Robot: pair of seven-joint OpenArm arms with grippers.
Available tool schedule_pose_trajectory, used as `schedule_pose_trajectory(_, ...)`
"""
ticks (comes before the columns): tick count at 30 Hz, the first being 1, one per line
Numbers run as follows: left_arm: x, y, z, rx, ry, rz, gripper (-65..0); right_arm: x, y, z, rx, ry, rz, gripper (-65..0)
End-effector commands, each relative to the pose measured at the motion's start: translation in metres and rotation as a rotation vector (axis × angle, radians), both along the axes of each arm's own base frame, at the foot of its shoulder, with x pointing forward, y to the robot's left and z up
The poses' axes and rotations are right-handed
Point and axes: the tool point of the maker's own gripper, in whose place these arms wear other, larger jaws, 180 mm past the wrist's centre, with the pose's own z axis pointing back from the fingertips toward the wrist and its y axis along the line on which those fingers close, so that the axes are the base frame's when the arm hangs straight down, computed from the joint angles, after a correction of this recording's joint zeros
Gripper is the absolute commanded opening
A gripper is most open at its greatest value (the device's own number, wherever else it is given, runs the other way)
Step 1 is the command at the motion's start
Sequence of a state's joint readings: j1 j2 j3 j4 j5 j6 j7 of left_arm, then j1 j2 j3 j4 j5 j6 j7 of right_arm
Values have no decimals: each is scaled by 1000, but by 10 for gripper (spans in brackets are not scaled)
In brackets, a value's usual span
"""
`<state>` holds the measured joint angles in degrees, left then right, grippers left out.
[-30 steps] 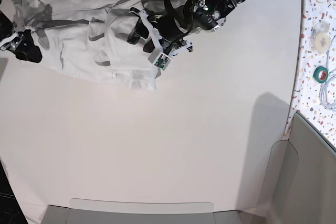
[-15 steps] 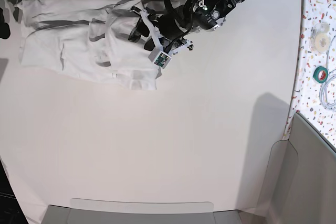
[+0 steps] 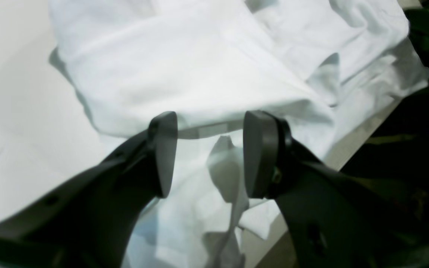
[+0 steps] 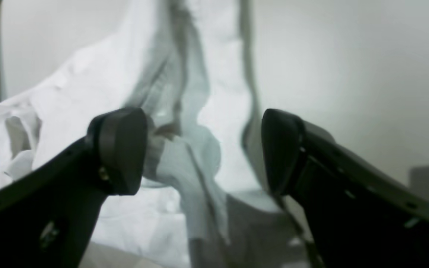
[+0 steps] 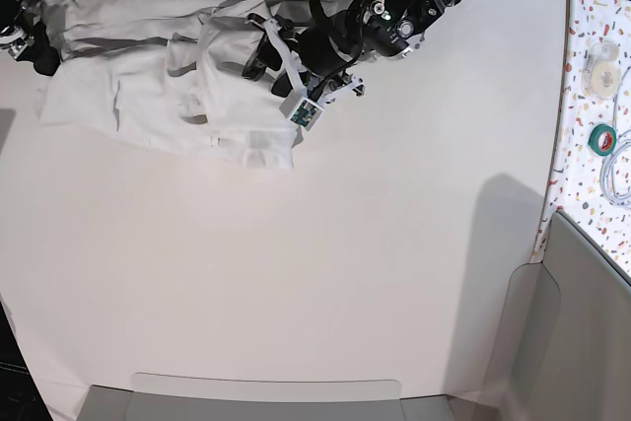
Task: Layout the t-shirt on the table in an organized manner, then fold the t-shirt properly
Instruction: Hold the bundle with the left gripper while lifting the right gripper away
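Observation:
The white t-shirt (image 5: 148, 86) lies crumpled in wrinkled folds at the far left of the off-white table (image 5: 345, 263). My left gripper (image 5: 260, 52) hovers over the shirt's right end. In the left wrist view it (image 3: 209, 149) stands open above a raised fold of the t-shirt (image 3: 199, 67), with nothing between its fingers. My right gripper (image 5: 35, 44) is at the shirt's far left corner by the table's edge. In the right wrist view it (image 4: 199, 149) is open, and bunched t-shirt (image 4: 99, 85) lies beyond the jaws.
A speckled terrazzo panel (image 5: 592, 145) borders the table on the right, carrying tape rolls (image 5: 598, 66), a green tape roll (image 5: 602, 139) and a white cable (image 5: 616, 175). Grey panels (image 5: 582, 342) stand at the right and along the near edge. The table's back edge runs close behind the shirt.
My right gripper has left the shirt's left edge and moved up toward the table's far left corner. The shirt's left side now lies flatter. The left arm has hardly moved.

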<state>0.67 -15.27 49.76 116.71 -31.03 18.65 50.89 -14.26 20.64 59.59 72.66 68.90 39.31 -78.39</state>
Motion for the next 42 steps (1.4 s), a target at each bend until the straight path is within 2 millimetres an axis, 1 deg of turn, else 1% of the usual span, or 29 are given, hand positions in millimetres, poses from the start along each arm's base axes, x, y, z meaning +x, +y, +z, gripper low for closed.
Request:
schedule_pose_trajectory(1, 5, -2, 10, -26, -32, 3, -362, -5, -3, 1, -45, 40, 38, -175)
schedule_pose_trajectory(5, 5, -2, 10, -26, -32, 3, -362, 0, -3, 13, -87, 18, 59, -175)
schedule_pose_trajectory(8, 4, -2, 10, -26, -31, 3, -362, 3, 0, 21, -76, -22, 66, -175)
schedule_pose_trajectory(12, 4, -2, 9, -26, -29, 3, -362, 7, 3, 28, -51, -65, 64, -175)
schedule_pose_trajectory(15, 4, -2, 9, -26, -29, 3, -362, 7, 4, 29, -46, -73, 64, -175)
schedule_pose_trajectory(18, 4, -2, 9, -26, -29, 3, -362, 7, 5, 28, -43, -71, 64, -175)
schedule_pose_trajectory(19, 4, -2, 9, -26, -29, 3, -362, 6, 8, 26, -34, -70, 66, -175)
schedule_pose_trajectory(25, 3, -3, 9, -26, -27, 1, -362, 14, 38, 10, 18, -45, 141, -175)
schedule_pose_trajectory(28, 2, -3, 9, -26, -27, 0, -362, 17, 52, 3, 50, -46, 150, -175)
schedule_pose_trajectory(29, 2, -3, 9, -26, -27, 0, -362, 19, 53, 3, 55, -53, 148, -176)
schedule_pose_trajectory(33, 2, -3, 9, -24, -27, 0, -363, 18, 57, -2, 58, -41, 146, -180)
schedule_pose_trajectory(35, 2, -2, 9, -24, -28, -1, -363, 19, 57, -1, 57, -44, 146, -222)
schedule_pose_trajectory(37, 2, -2, 10, -25, -30, 0, -363, 23, 58, 1, 56, -56, 147, -317)
schedule_pose_trajectory(40, 2, -2, 11, -28, -32, -1, -364, 24, 58, 1, 57, -57, 147, -516)
schedule_pose_trajectory(42, -1, -2, 10, -29, -23, 0, -364, 26, 58, 2, 55, -61, 147, -627)
